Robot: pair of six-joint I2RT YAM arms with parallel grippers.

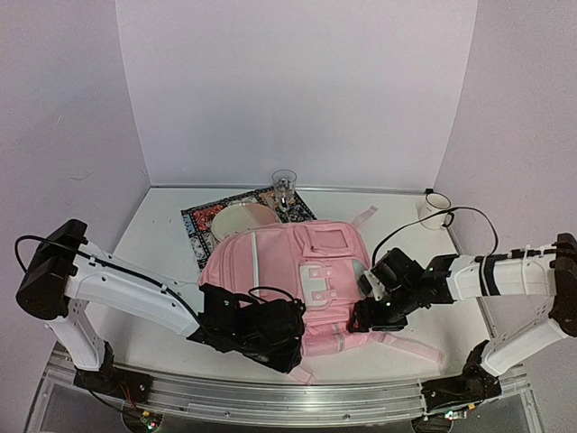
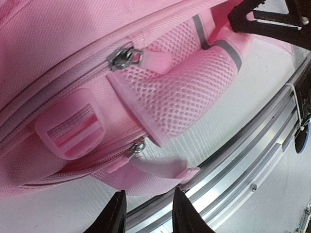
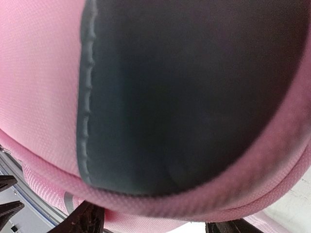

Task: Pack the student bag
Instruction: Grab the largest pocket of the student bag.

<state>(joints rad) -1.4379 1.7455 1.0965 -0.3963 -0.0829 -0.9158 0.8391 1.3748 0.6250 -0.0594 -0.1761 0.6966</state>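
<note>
The student bag [image 1: 288, 280] lies flat in the middle of the table [image 1: 162, 262], one end toward the rail [image 1: 270, 397] along the near edge. Behind it, to the left, a mat [image 1: 200, 230] runs under the bag's far end. A plate [image 1: 243, 219] sits on the mat, and a glass [image 1: 284, 188] stands at its far corner. A mug [image 1: 435, 209] stands well apart, far right. The left gripper [image 2: 148, 213] is at the bag's near-left corner (just above the rail) — the right gripper [image 3: 155, 224] is against the bag's right side.
</note>
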